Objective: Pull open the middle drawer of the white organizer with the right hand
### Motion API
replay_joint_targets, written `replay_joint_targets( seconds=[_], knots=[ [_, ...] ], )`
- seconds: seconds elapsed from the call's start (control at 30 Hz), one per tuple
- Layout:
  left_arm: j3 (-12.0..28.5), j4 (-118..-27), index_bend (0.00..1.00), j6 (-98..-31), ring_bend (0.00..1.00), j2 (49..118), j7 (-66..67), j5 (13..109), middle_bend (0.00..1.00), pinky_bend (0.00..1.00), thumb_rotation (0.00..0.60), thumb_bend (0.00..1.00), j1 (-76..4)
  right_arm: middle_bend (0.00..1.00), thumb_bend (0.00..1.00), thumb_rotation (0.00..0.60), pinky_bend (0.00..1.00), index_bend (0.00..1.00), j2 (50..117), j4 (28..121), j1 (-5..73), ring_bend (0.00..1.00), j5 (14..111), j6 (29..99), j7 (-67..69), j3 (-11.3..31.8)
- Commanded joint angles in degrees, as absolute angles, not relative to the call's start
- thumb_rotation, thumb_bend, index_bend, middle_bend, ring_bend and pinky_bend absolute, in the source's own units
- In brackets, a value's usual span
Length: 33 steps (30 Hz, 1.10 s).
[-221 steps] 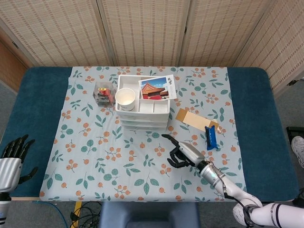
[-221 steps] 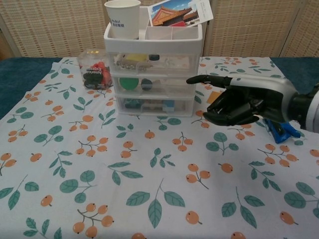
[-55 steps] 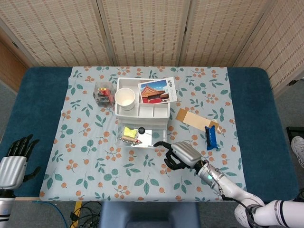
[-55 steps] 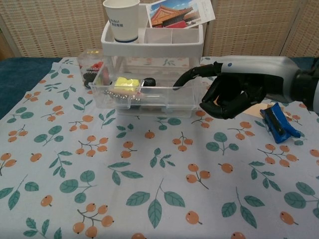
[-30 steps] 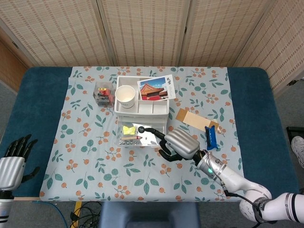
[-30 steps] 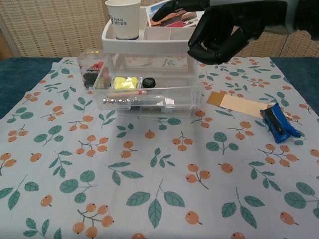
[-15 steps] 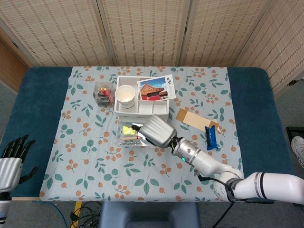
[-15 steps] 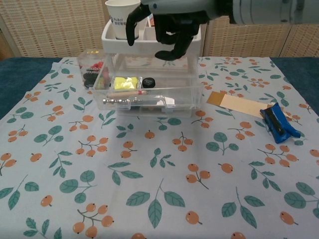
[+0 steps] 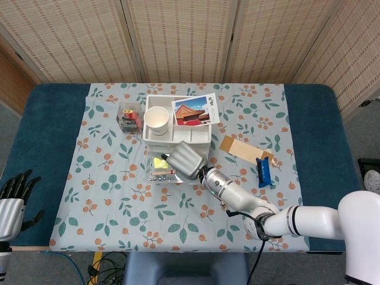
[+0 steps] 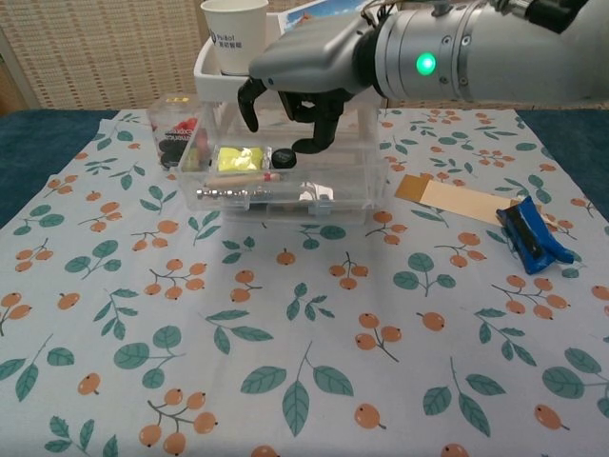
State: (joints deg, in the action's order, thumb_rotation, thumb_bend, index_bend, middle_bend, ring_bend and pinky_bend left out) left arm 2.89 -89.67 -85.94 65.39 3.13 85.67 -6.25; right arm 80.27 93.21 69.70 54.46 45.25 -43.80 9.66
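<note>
The white organizer (image 9: 177, 134) stands at mid-table with a paper cup (image 10: 233, 33) and a postcard (image 9: 195, 110) in its top tray. One clear drawer (image 10: 282, 184) is pulled out toward me; it holds a yellow piece (image 10: 238, 157), a small black cap (image 10: 284, 157) and metal bits. I cannot tell which level it belongs to. My right hand (image 10: 303, 84) hovers just above the drawer's back half, fingers (image 10: 317, 130) curled downward with nothing in them. In the head view this right hand (image 9: 186, 158) covers the drawer's right part. My left hand (image 9: 14, 199) is over the table's left end, fingers apart.
A clear box of red and black items (image 10: 177, 130) sits left of the organizer. To the right lie a tan cardboard strip (image 10: 459, 201) and a blue packet (image 10: 531, 236). The floral cloth (image 10: 285, 352) covers the near table.
My right hand has moved from the right of the organizer to just over the open drawer. The drawer has been pulled out. The left hand barely shifted.
</note>
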Motion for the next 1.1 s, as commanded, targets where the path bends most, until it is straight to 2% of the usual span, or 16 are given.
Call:
replay_joint_targets(
  seconds=[0.03, 0.27, 0.67, 1.1],
  knots=[
    [2.9, -89.6, 0.16, -86.0, 0.06, 65.5, 3.1, 85.8, 0.06, 0.09, 0.600, 0.22, -6.3, 0.94, 0.33, 0.600, 1.00, 0.31, 81.1, 92.3, 70.1, 1.00, 53.9, 45.9, -44.6, 8.9],
    [2.9, -89.6, 0.16, -85.9, 0.06, 65.5, 3.1, 85.9, 0.06, 0.09, 0.600, 0.22, -6.3, 0.94, 0.29, 0.600, 1.00, 0.35, 83.0, 90.1, 70.9, 1.00, 53.3, 46.9, -45.9, 8.2],
    [3.0, -89.2, 0.16, -86.1, 0.06, 65.7, 2.7, 85.8, 0.06, 0.09, 0.600, 0.22, -6.1, 0.95, 0.29, 0.600, 1.00, 0.40, 84.8, 87.9, 71.1, 1.00, 53.8, 48.3, -46.7, 7.0],
    [3.0, -88.9, 0.16, -85.9, 0.06, 65.7, 2.4, 85.7, 0.06, 0.09, 0.600, 0.22, -6.1, 0.95, 0.29, 0.600, 1.00, 0.41, 86.4, 86.0, 71.5, 1.00, 54.8, 48.5, -47.5, 6.5]
  ],
)
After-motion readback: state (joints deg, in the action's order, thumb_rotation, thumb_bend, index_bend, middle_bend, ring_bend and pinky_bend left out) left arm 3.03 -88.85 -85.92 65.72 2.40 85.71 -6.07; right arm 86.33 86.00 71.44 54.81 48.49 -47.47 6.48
